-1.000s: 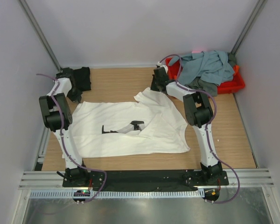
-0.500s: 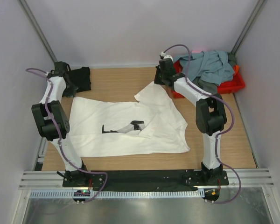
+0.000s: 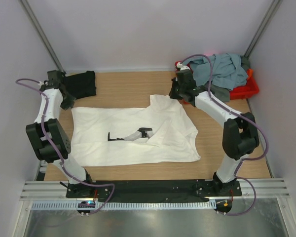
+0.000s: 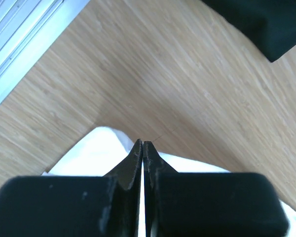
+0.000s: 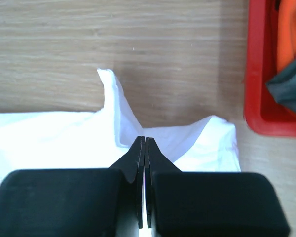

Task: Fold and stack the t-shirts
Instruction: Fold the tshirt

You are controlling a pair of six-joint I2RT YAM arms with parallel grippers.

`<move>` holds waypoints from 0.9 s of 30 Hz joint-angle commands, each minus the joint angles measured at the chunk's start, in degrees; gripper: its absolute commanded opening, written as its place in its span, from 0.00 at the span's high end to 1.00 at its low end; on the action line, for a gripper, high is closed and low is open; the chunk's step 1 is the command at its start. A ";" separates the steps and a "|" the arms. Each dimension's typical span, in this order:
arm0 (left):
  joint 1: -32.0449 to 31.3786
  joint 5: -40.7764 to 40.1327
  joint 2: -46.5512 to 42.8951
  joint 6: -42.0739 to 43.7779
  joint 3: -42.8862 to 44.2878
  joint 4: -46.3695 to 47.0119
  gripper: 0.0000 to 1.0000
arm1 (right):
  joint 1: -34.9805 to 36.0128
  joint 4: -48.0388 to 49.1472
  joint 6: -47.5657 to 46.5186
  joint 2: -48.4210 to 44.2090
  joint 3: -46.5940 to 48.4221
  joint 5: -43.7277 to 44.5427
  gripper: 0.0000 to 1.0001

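1. Left gripper (image 4: 143, 145) is clenched at the far left corner of the white t-shirt (image 3: 133, 133); its wrist view shows white cloth bunching up to the closed jaws
2. Right gripper (image 5: 143, 140) is pinched shut on the far right edge of the same shirt, where a small peak of cloth stands up just beyond its tips
3. This white shirt lies spread across the middle of the counter (image 3: 123, 86), with a loose fold and a black print (image 3: 130, 135) near its centre
4. A black t-shirt (image 3: 83, 83) lies folded in the far left corner, just beyond the left gripper and apart from the white one
5. A red tray (image 3: 246, 91) sits in the far right corner, close beside the right gripper
6. A grey-blue t-shirt (image 3: 222, 66) is heaped in the tray, spilling over its rim, with a dark grey one (image 3: 219, 90) under it
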 commanded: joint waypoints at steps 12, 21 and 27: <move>1.76 0.13 -3.86 3.26 -5.55 3.90 1.00 | 1.28 -1.83 1.39 -28.11 -16.93 -0.87 0.98; 1.94 -1.09 -4.03 3.35 -7.04 3.81 1.00 | 1.63 -4.12 2.10 -38.49 -25.55 -0.52 0.99; 1.94 -1.10 -6.66 3.08 -10.56 3.46 1.00 | 1.72 -6.05 2.54 -43.40 -28.19 -0.35 0.98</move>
